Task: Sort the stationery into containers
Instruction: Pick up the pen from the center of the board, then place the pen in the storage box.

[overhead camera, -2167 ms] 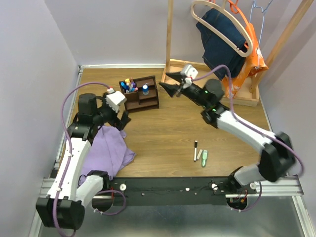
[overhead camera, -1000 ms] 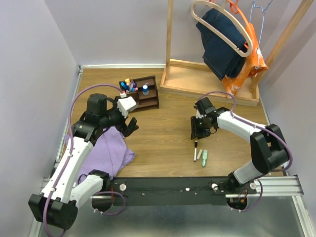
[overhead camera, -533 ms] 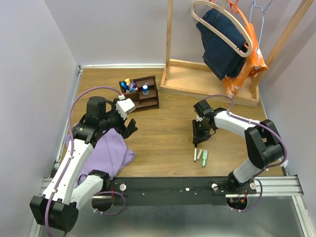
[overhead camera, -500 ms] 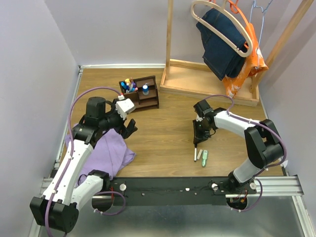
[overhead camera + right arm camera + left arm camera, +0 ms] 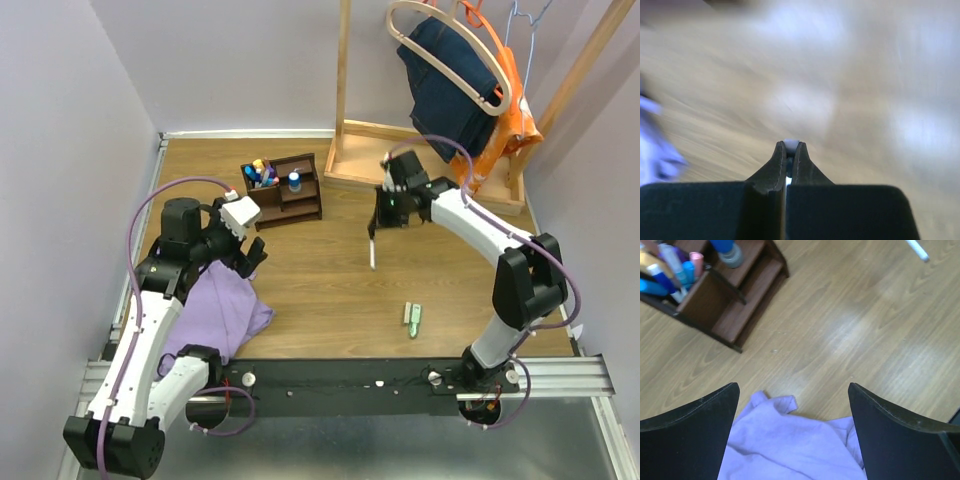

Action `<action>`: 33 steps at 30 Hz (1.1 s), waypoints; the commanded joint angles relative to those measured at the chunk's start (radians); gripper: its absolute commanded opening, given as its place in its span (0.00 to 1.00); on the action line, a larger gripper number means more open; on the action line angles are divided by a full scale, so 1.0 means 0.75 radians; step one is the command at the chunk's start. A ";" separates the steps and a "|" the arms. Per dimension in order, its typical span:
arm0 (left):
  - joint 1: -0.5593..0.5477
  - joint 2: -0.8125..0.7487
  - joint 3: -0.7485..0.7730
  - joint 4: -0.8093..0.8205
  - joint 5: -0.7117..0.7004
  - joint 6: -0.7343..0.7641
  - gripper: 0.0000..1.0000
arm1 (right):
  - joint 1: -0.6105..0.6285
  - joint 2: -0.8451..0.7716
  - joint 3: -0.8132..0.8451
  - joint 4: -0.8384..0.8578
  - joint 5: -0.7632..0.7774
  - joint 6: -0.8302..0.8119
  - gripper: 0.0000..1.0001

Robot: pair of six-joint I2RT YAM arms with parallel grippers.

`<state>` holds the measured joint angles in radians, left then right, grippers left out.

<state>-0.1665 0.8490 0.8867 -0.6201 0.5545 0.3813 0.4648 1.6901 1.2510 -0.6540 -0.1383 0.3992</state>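
Observation:
A white pen point(image 5: 372, 251) hangs above the table with my right gripper point(image 5: 386, 213) shut on its upper end. In the right wrist view only its pale tip point(image 5: 790, 144) shows between the closed fingers, and the background is blurred. A pale green piece point(image 5: 413, 319) and a small grey piece beside it lie near the front edge. The dark brown organiser point(image 5: 285, 190) point(image 5: 715, 300) stands at the back left, with several pens point(image 5: 260, 173) point(image 5: 670, 267) and a blue-grey cylinder point(image 5: 294, 182) point(image 5: 728, 251) in it. My left gripper point(image 5: 247, 257) point(image 5: 792, 387) hangs open over a purple cloth, holding nothing.
A purple cloth point(image 5: 220, 305) point(image 5: 790, 440) lies at the front left under the left arm. A light wooden clothes-rack base point(image 5: 420, 165) stands at the back right, with jeans point(image 5: 450, 80) and an orange garment hanging over it.
My right gripper has shut on the white pen, lifted it off the table and carried it back and to the left. The left arm has drawn back slightly.

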 commanded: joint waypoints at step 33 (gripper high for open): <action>0.339 -0.150 -0.135 0.223 -0.629 -0.320 0.99 | 0.458 0.757 0.666 2.169 -0.251 -0.843 0.01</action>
<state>0.0723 0.7288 0.7647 -0.4938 0.0818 0.1535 0.7986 2.2192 1.7123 0.9146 -0.3298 -0.1825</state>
